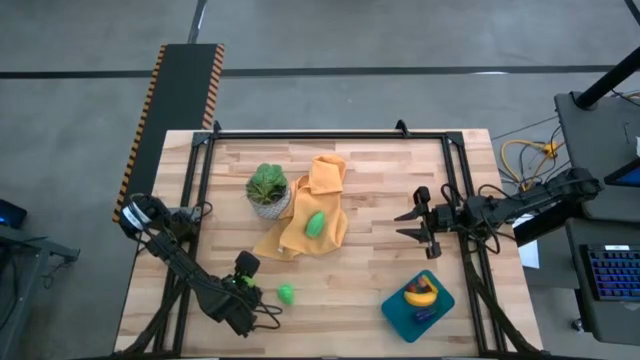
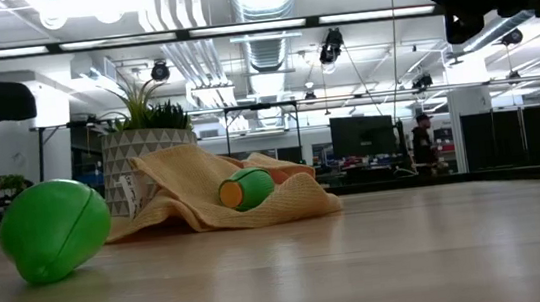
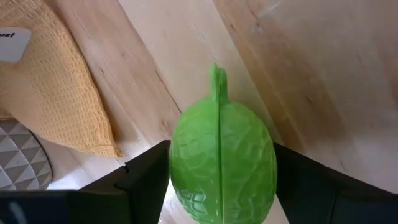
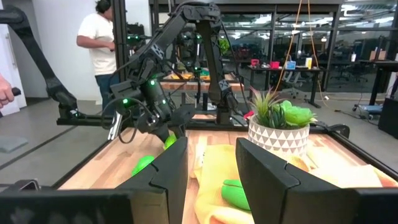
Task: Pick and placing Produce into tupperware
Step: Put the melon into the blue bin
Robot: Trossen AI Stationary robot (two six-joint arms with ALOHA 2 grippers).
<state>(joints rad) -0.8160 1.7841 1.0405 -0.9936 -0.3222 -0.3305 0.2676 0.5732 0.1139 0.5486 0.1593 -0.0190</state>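
Orange cloth [image 1: 300, 225] under green piece [image 1: 315, 224], plant [image 1: 268, 190] beside.

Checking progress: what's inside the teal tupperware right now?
In the tupperware: a yellow banana, a small orange-yellow piece and a purple eggplant. Anything beneath them is hidden.

**Middle of the desk open, clutter at the back left**

The potted plant [image 1: 268, 190] and the rumpled orange cloth [image 1: 312, 205] touch and block the back-left part of the desk [image 1: 380, 250]. A green piece [image 1: 315, 224] lies on the cloth. Bare wood runs between the cloth and the blue container [image 1: 417, 306] at the front right. The left claw [image 1: 262, 298] stands beside a green piece [image 1: 287, 294] at the front; the right claw [image 1: 415, 222] hangs over bare wood.
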